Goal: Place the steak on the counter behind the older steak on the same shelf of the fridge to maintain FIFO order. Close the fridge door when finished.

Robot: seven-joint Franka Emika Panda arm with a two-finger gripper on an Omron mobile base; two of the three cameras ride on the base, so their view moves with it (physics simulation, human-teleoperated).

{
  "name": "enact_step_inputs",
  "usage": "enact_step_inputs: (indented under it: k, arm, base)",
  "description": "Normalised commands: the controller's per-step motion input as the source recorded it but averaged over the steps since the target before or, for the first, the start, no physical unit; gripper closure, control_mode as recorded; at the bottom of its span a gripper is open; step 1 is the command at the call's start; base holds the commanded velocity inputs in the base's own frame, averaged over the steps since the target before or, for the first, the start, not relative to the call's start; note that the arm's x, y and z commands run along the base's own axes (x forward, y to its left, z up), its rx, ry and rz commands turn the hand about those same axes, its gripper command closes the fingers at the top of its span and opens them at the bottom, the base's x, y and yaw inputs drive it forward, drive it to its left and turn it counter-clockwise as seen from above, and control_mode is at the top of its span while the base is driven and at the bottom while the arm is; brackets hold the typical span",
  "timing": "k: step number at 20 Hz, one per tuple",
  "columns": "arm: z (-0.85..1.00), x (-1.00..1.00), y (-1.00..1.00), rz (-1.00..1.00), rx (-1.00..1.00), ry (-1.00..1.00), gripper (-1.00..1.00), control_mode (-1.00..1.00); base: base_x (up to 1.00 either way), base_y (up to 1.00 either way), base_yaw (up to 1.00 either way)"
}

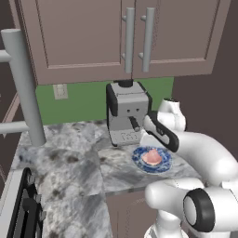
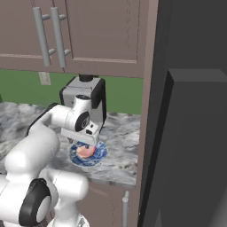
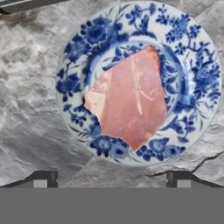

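The steak (image 3: 129,100), a pale pink slab with a lighter edge, lies on a blue-and-white patterned plate (image 3: 197,87) on the marbled counter (image 1: 69,162). From the left base view the steak (image 1: 151,157) sits on the plate (image 1: 138,160) just in front of the coffee machine. My gripper (image 3: 111,180) hangs straight over it, open, with nothing between its fingertips (image 3: 41,180). In the right base view the gripper (image 2: 88,142) is a short way above the steak (image 2: 85,151). The dark grey fridge (image 2: 186,146) rises at the right. The older steak and the shelf are out of view.
A grey coffee machine (image 1: 126,114) stands right behind the plate against the green wall. Brownish wall cabinets (image 1: 93,37) with long handles hang above. A thick grey bar handle (image 1: 23,83) juts in at the left, and a stove edge (image 1: 23,209) sits at the lower left.
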Motion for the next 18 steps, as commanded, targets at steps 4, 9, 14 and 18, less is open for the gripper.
enact_step_inputs:
  k: [4, 9, 14, 18]
  arm:
    - [-0.53, 0.18, -0.03, 0.0, 0.0, 0.11, -1.0, -1.0]
    - [-0.37, 0.11, -0.26, 0.0, 0.0, 0.04, -1.0, -1.0]
    - [-0.33, 0.19, -0.18, 0.0, 0.0, 0.01, -1.0, -1.0]
    - [-0.17, 0.36, -0.03, 0.0, 0.0, 0.0, -1.0, -1.0]
  base:
    - [0.0, 0.0, 0.0]
    - [0.0, 0.0, 0.0]
    - [0.0, 0.0, 0.0]
    - [0.0, 0.0, 0.0]
